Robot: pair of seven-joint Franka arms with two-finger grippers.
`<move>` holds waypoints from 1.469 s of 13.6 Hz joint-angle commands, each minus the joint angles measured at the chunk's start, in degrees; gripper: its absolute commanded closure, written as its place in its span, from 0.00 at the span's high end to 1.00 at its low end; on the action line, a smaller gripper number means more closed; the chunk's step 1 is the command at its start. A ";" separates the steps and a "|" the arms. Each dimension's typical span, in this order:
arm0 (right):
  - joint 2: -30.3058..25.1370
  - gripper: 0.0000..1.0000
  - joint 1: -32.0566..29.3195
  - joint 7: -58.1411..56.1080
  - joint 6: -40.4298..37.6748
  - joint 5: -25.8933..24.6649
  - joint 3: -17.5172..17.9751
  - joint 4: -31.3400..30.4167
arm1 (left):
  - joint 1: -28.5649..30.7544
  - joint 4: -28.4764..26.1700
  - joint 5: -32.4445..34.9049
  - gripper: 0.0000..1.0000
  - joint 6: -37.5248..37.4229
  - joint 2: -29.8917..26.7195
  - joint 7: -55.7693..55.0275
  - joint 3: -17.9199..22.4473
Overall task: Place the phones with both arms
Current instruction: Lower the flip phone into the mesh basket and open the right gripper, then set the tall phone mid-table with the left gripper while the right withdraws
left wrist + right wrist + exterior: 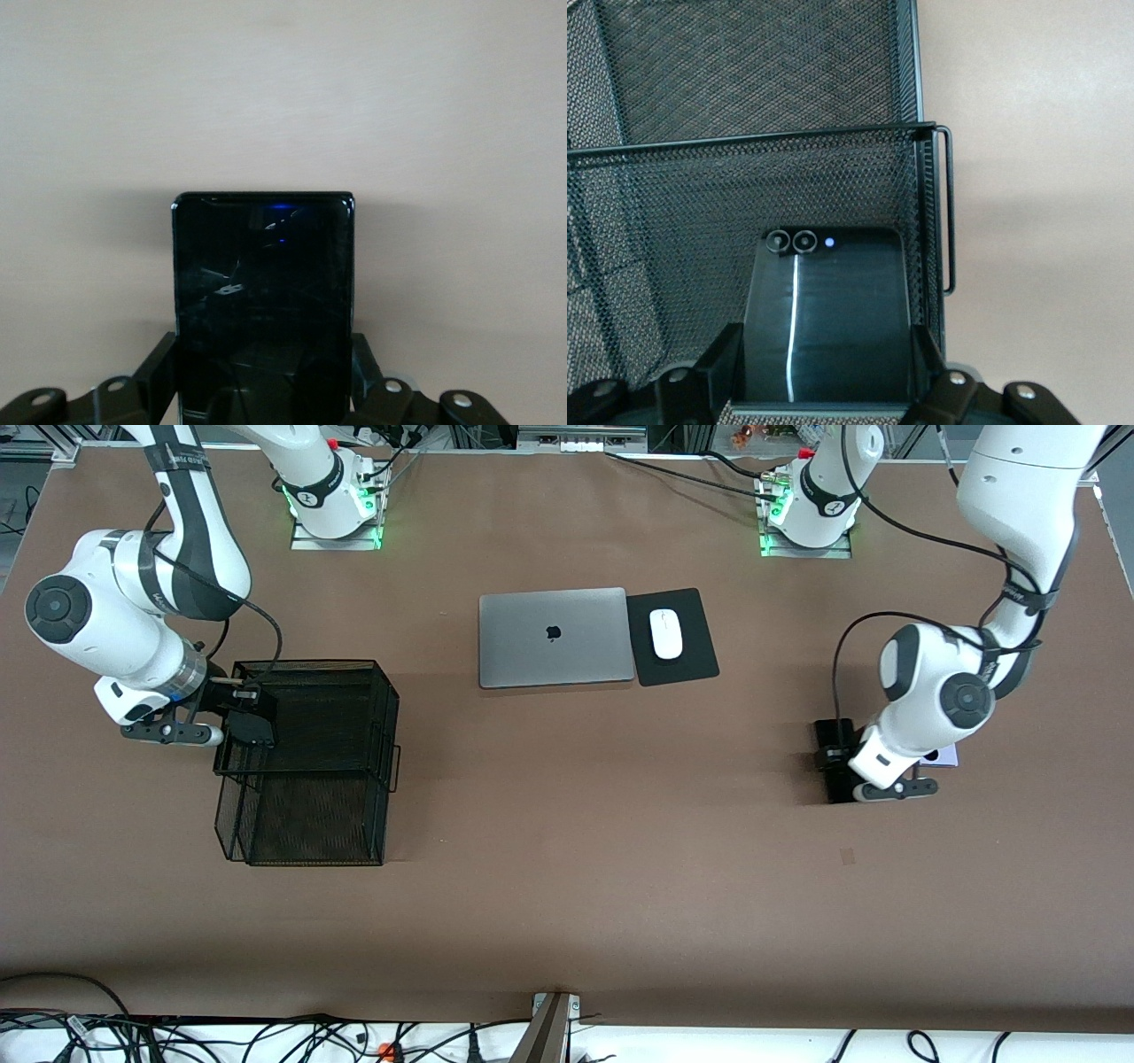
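My right gripper (249,710) is shut on the small black flip phone (255,729) and holds it over the upper tier of the black mesh basket (354,691). In the right wrist view the flip phone (824,292) sits between my fingers (726,363), with mesh under it. My left gripper (835,765) is shut on the long slim black slab phone (831,733), low at the table near the left arm's end. In the left wrist view both fingers (161,370) press the slab phone's (264,274) long edges. The lavender flip phone (942,757) lies beside it, mostly hidden by the left arm.
A closed silver laptop (554,636) lies at the table's middle, toward the arms' bases. A white mouse (665,633) lies on a black pad (687,662) beside it. The basket's lower tier (310,824) reaches nearer to the front camera.
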 commanded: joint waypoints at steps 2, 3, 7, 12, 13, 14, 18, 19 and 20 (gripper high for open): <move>0.19 0.27 0.21 0.04 1.97 3.89 -0.32 -2.05 | -8.42 6.95 -0.91 0.00 -3.27 3.17 -10.35 0.12; 0.45 0.29 0.12 0.04 1.97 4.33 -0.32 -2.05 | -10.61 8.27 -0.91 0.00 -3.27 3.88 -12.11 0.12; 2.47 0.45 0.12 0.92 2.06 4.51 -0.32 -1.70 | -20.90 13.62 -0.39 0.00 -3.35 6.16 -19.15 0.21; 3.70 0.99 0.21 0.83 2.06 6.71 -0.32 -0.82 | -31.80 27.93 -0.12 0.00 -6.59 13.09 -21.61 0.56; 3.88 1.00 0.29 0.83 1.80 6.62 -0.23 0.22 | -34.69 31.71 0.05 0.00 -9.13 15.46 -23.62 0.82; 4.05 1.00 0.38 0.83 1.36 6.71 -0.23 1.71 | -36.72 34.36 0.14 0.00 -10.63 17.22 -24.34 1.08; 7.47 1.00 -3.03 0.83 -10.73 6.71 -0.32 16.18 | -44.63 43.23 -0.21 0.00 -10.91 24.77 -29.41 6.26; 9.31 1.00 -3.74 0.66 -16.08 6.71 -0.32 21.54 | -45.00 47.09 -0.12 0.00 -10.91 27.76 -32.40 6.62; 10.46 1.00 -3.84 1.00 -20.31 6.63 -0.32 25.59 | -45.18 49.65 0.05 0.00 -10.91 29.96 -33.82 6.71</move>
